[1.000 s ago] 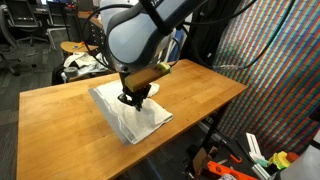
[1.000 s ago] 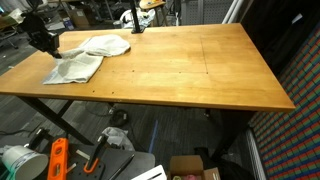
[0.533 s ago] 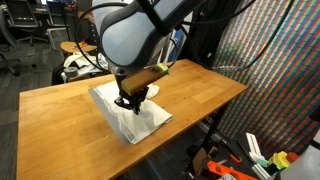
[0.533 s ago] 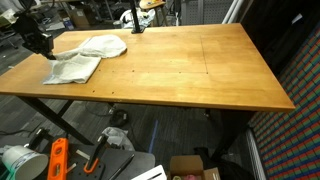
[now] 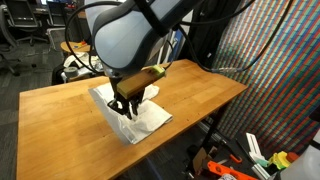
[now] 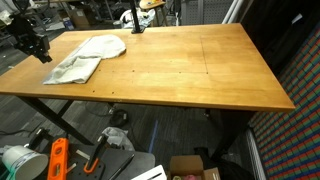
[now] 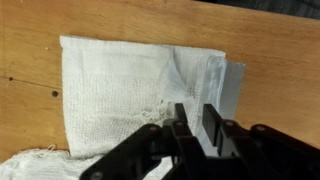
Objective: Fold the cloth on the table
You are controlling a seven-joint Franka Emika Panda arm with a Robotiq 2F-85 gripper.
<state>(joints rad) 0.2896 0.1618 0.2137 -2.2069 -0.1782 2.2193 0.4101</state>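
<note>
Cloth [image 7: 130, 85]: white to pale grey, plain, with a fine woven grain. Desk [image 7: 30, 50]: light-brown butcher-block wood, streaked in planks and dotted with a few small dark holes, on dark legs [image 6: 55, 118]. Gripper [image 7: 197, 115]: black; arm [image 5: 125, 40]: glossy white-grey shell with black joints; panel [image 5: 275, 70] at far right: fine multicoloured speckle.

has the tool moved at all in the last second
Yes, the tool has shifted left a little, still over the crumpled cloth.
</note>
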